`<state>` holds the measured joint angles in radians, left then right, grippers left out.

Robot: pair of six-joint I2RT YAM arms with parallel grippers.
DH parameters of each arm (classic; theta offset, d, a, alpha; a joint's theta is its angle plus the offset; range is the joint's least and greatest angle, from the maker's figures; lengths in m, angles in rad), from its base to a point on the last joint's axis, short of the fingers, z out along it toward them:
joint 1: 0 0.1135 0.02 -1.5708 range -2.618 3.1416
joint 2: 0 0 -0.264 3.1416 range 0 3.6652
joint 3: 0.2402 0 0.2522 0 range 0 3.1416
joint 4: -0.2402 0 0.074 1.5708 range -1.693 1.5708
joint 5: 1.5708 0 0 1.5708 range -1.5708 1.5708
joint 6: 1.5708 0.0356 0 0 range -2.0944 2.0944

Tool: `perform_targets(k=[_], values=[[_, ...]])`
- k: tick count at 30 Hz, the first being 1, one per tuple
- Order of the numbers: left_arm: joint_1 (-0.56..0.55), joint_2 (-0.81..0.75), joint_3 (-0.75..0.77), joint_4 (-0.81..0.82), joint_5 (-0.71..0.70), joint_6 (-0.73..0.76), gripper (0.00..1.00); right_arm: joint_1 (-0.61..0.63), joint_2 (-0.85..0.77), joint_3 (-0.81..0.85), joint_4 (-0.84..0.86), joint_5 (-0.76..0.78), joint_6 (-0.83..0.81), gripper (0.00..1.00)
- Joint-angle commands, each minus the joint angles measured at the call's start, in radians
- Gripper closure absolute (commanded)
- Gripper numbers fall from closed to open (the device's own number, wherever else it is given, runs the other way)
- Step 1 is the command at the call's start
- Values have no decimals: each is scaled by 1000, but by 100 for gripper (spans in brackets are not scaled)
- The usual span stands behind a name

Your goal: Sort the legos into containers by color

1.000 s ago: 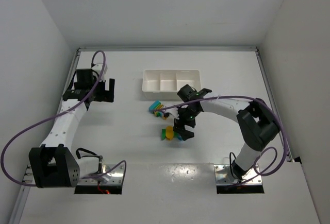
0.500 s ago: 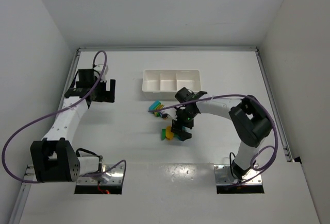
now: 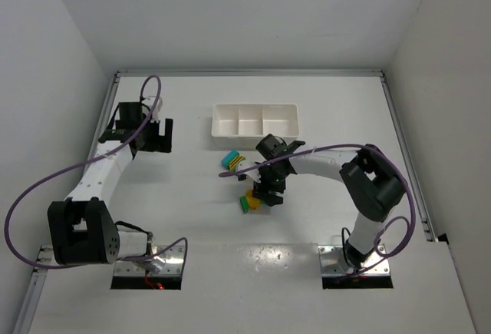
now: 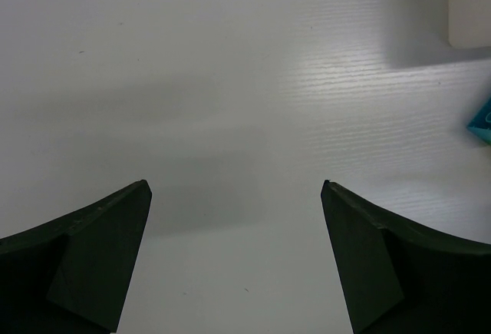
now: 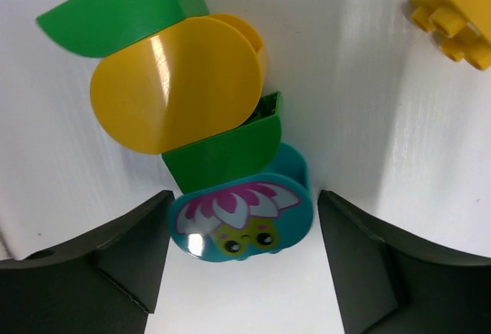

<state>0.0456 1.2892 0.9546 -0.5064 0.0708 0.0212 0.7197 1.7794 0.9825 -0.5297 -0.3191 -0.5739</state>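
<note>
A clump of legos, green (image 5: 126,8), yellow (image 5: 176,81), green and a cyan brick with a flower-face picture (image 5: 242,219), lies on the table; it also shows in the top view (image 3: 247,202). My right gripper (image 5: 245,196) is open, low over the clump, with its fingers (image 5: 115,265) on either side of the cyan brick and next to no gap to each; it also shows in the top view (image 3: 266,193). A second cyan-green clump (image 3: 230,160) lies just beyond. The white three-compartment tray (image 3: 255,110) stands farther back. My left gripper (image 4: 234,188) is open and empty over bare table.
A loose yellow brick (image 5: 456,11) lies at the top right of the right wrist view. The left wrist view shows the tray's corner (image 4: 469,4) and a cyan brick's edge (image 4: 483,123) at its right. The left gripper (image 3: 157,136) is left of the tray.
My right gripper has moved down and closer to the green-yellow-cyan clump, now straddling its cyan end. The left arm has barely shifted.
</note>
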Motion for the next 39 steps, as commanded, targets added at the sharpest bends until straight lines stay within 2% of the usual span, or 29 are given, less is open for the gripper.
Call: perform_targets(k=[1,2,3,5,6,10,12,15,16,18,22,27,34,39], values=[[11,12,44,34,-3,-7,0,38,-6,-53,22,34,-6,28],[11,12,44,34,6,-7,0,47,-15,-64,34,34,-6,30],[11,12,44,34,6,-7,0,47,-26,-64,45,43,-6,39],[11,12,44,34,29,-7,0,47,-40,-85,54,43,-6,50],[11,12,44,34,40,2,0,47,-58,-96,65,43,-6,65],[11,3,35,23,147,25,2,26,-113,-96,65,23,18,100],[11,-21,26,23,199,25,5,14,-158,-96,65,23,31,100],[11,-65,4,13,349,25,6,-11,-196,-82,65,23,63,100],[2,-74,4,12,439,25,6,-28,-205,-73,56,23,92,100],[-29,-88,-8,12,509,5,9,-46,-216,-36,56,23,133,100],[-98,-88,-8,12,638,-96,9,-71,-216,18,118,98,235,100],[-107,-30,-17,94,848,-210,9,-80,-207,82,161,143,313,100],[-125,54,-37,189,995,-286,9,-80,-219,130,218,127,368,100],[-159,100,-10,200,1041,-297,9,-66,-219,150,250,106,400,100]])
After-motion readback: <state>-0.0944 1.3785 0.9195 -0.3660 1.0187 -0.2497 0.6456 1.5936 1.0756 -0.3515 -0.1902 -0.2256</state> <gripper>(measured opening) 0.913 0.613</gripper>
